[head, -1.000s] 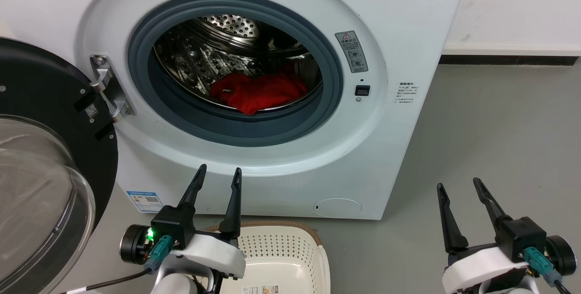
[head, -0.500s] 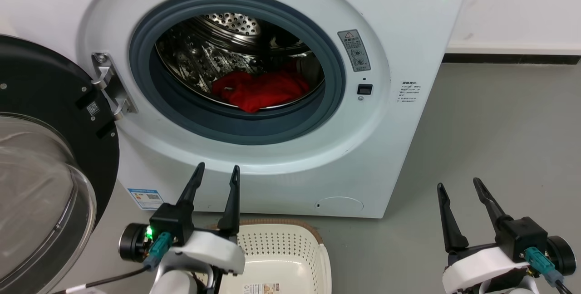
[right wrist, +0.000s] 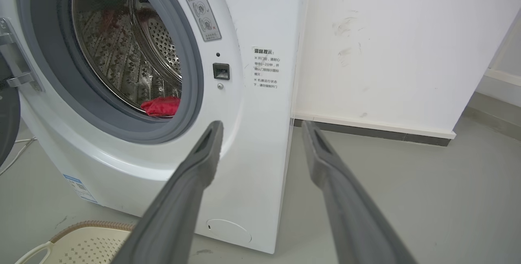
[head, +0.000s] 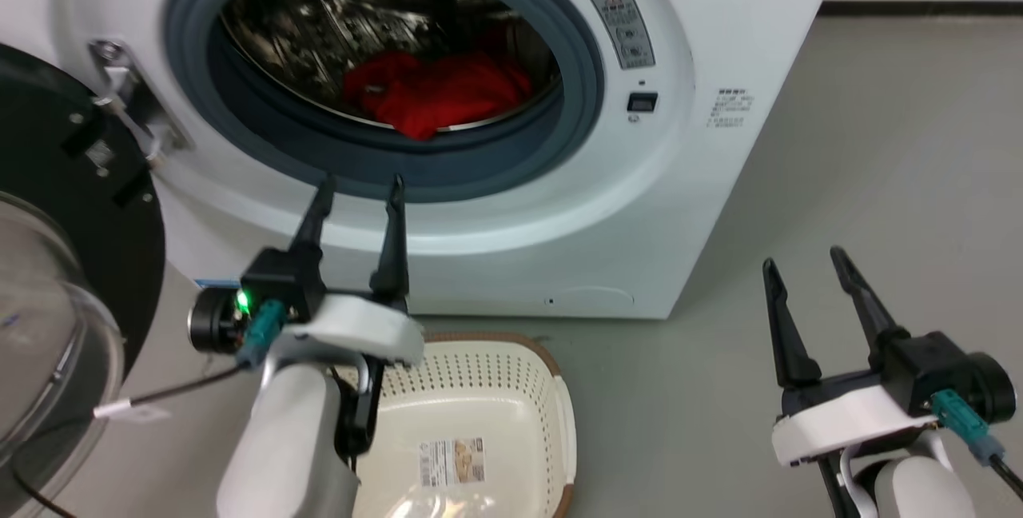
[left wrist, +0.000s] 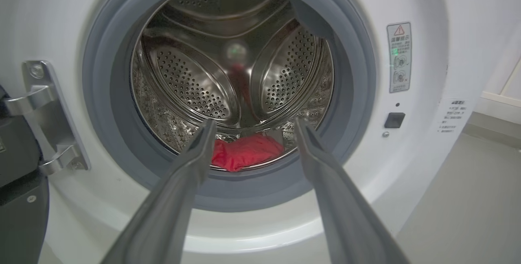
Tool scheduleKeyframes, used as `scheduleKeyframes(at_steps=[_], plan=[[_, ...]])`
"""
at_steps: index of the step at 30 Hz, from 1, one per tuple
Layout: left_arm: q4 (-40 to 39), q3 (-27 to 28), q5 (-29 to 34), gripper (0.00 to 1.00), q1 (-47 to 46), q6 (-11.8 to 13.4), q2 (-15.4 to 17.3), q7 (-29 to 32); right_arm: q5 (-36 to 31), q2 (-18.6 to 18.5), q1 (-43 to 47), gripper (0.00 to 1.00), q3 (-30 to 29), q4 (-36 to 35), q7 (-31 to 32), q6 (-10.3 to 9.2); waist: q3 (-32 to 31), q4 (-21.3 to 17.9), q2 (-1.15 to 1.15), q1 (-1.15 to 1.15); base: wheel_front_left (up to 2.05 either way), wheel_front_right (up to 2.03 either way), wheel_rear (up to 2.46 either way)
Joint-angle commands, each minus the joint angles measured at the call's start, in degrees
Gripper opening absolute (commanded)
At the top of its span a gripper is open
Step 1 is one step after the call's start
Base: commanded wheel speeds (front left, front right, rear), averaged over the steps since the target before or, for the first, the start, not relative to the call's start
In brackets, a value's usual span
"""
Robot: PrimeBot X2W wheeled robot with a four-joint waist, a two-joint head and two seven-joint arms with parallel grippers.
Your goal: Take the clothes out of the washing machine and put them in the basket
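Both splayed: L gripper [head: 360, 180] just outside washing machine [head: 703, 38], facing clothes [head: 431, 90] inside; R gripper [head: 802, 257] well apart.

- The floor [head: 879, 142] is smooth, matt grey.
- The white washing machine [head: 719, 22] stands directly on it, its base flat on the grey surface.
- The cream basket [head: 495, 378] with a brown rim sits on the floor just in front of the machine's lower front, below the round opening.
- To the machine's right, the floor runs back to a white wall [right wrist: 386, 31] edged by a dark skirting strip [right wrist: 366, 131].
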Motion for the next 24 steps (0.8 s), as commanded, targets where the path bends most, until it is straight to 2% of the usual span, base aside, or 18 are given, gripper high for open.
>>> scheduleKeyframes(at_steps=[1, 12, 24], plan=[[1.0, 0.7, 0.5, 1.0, -2.5, 0.2, 0.1, -0.2, 0.2, 0.1, -1.4, 1.0, 0.1, -0.8, -0.2, -0.03, 3.4, -1.4, 0.0, 0.0, 0.0, 0.0, 0.0], [10.7, 4.9, 1.7, 1.0, -16.9, -1.1, 1.6, -0.1, 1.6, 0.1, -5.6, 1.0, 1.7, -3.9, -0.7, -0.02, 13.4, -4.9, 0.0, 0.0, 0.0, 0.0, 0.0], [30.8, 5.9, 2.1, 1.0, -37.5, -4.1, 8.5, 1.3, 5.5, 0.1, -11.1, 1.0, 5.9, -2.7, -1.8, -0.03, 22.5, -10.6, 0.0, 0.0, 0.0, 0.0, 0.0]])
